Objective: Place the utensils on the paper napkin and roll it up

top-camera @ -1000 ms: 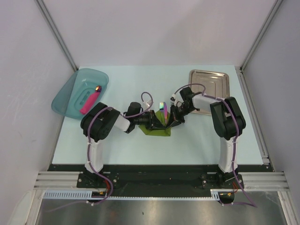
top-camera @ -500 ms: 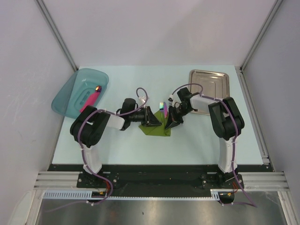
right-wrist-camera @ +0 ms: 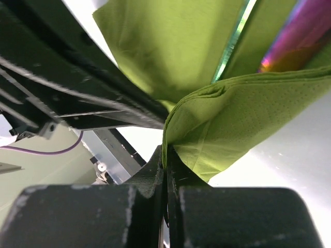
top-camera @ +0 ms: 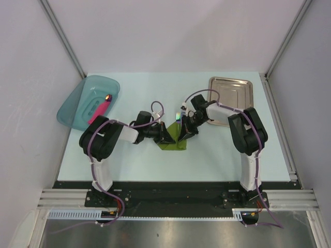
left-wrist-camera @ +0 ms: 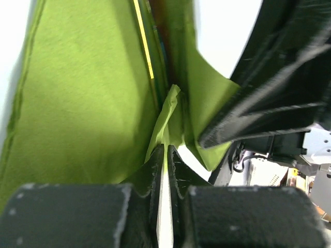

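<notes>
While it is pinched from both sides at the middle of the table (top-camera: 217, 155), the paper napkin (top-camera: 174, 143) is held folded upward. The utensils (top-camera: 178, 118) are lodged in its fold, rainbow tips showing at its 12 o'clock end. A crease of the sheet is nipped by the left gripper (left-wrist-camera: 165, 151), its fingers almost together. The 3 o'clock border is clamped by the right gripper (right-wrist-camera: 165, 154), fully closed. Both pieces appear to be inside, and both shafts are clearly seen. A teal tub (top-camera: 77, 111) is seen at 10 o'clock, a steel tray (top-camera: 232, 88) at 2 o'clock.
</notes>
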